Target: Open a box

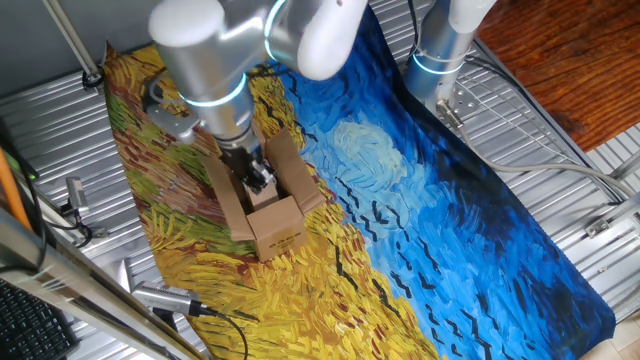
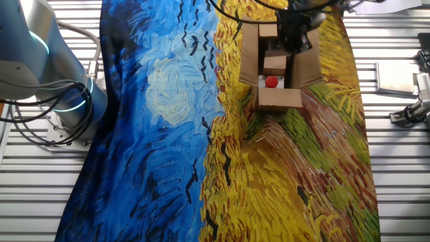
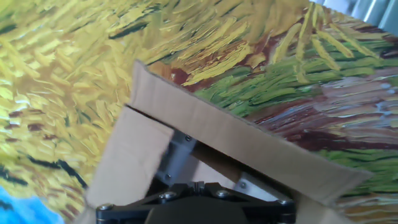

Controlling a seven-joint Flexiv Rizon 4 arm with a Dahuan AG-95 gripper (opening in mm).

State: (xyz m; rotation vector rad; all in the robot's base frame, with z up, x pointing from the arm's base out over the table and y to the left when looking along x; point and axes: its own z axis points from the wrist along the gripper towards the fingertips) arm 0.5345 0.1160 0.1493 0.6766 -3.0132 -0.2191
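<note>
The small brown cardboard box (image 1: 268, 222) lies on the painted cloth with its flaps spread outward. In the other fixed view the box (image 2: 278, 98) shows a beige unit with a red button (image 2: 271, 82) inside. My gripper (image 1: 258, 178) reaches down into the box between the two long flaps (image 2: 250, 54). In the hand view a long flap (image 3: 249, 140) runs across the frame. Two metal fingers (image 3: 177, 155) stand apart just under it, their tips hidden by the flap. Nothing is seen held between them.
The cloth (image 1: 420, 200) with a blue and yellow painting covers the table. A second arm's base (image 2: 60, 101) stands beside the cloth. Cables and metal tools (image 1: 160, 298) lie on the ribbed metal surface along the cloth's edge.
</note>
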